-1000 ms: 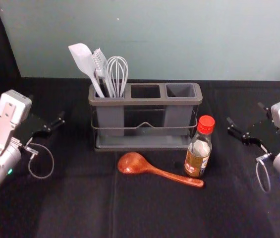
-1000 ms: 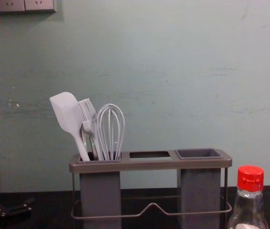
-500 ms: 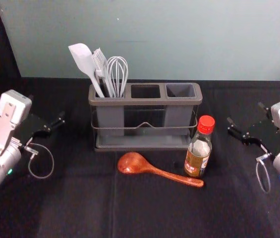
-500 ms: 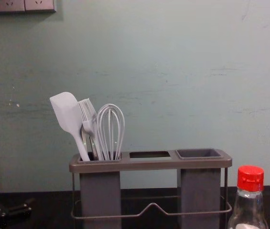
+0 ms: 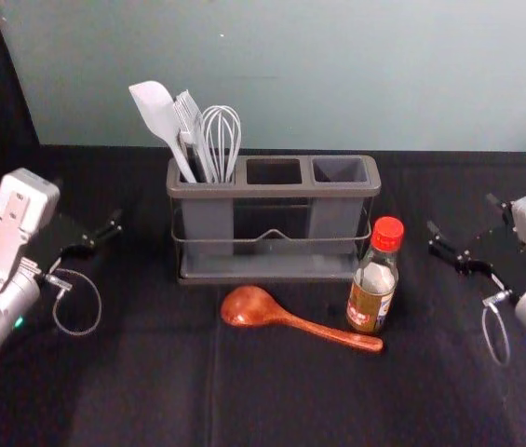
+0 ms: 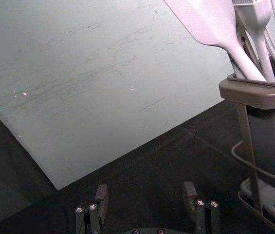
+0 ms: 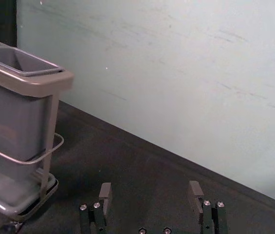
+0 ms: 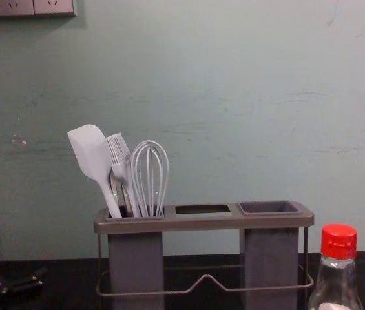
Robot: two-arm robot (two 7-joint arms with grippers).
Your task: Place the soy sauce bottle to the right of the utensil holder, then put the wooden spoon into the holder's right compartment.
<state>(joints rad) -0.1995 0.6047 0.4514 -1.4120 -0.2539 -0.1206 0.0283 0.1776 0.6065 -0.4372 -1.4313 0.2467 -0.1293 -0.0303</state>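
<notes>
L gripper (image 5: 88, 203) & R gripper (image 5: 461, 212) flank the scene, fingers apart. Soy sauce btl (image 5: 371, 291) stands upright nr front R corner of utensil holder (image 5: 272, 192), w/ wooden spoon (image 5: 251, 307) lying in front

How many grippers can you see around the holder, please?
2: the left gripper is to the left of the holder, and the right gripper is to the right of the bottle. Both are open and empty.
</notes>
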